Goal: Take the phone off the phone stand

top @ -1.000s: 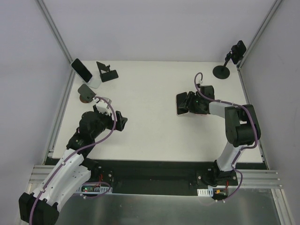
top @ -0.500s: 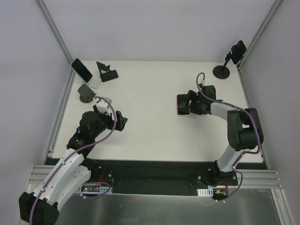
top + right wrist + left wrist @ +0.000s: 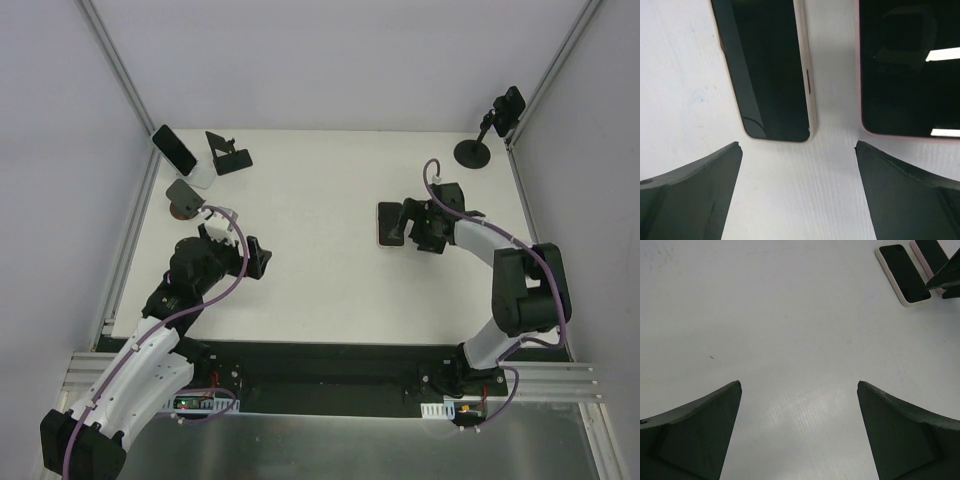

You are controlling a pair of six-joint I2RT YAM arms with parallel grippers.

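Two dark-screened phones lie flat on the white table, one in a pale case (image 3: 767,70) and one in a pink case (image 3: 910,65). My right gripper (image 3: 797,146) stands open just short of their near ends, with nothing between its fingers. From above, one flat phone (image 3: 387,224) shows left of the right gripper (image 3: 407,226). Another phone (image 3: 174,149) leans in a white phone stand (image 3: 202,178) at the far left. My left gripper (image 3: 262,258) is open over bare table (image 3: 799,385).
An empty black stand (image 3: 228,153) and a round brown stand (image 3: 183,196) sit near the far-left corner. A tall black stand (image 3: 472,152) at the far right carries a phone (image 3: 508,108). Metal rails border the table sides.
My right gripper has opened and drawn back to the right, away from the flat phone, which stays on the table. The left arm has not moved.
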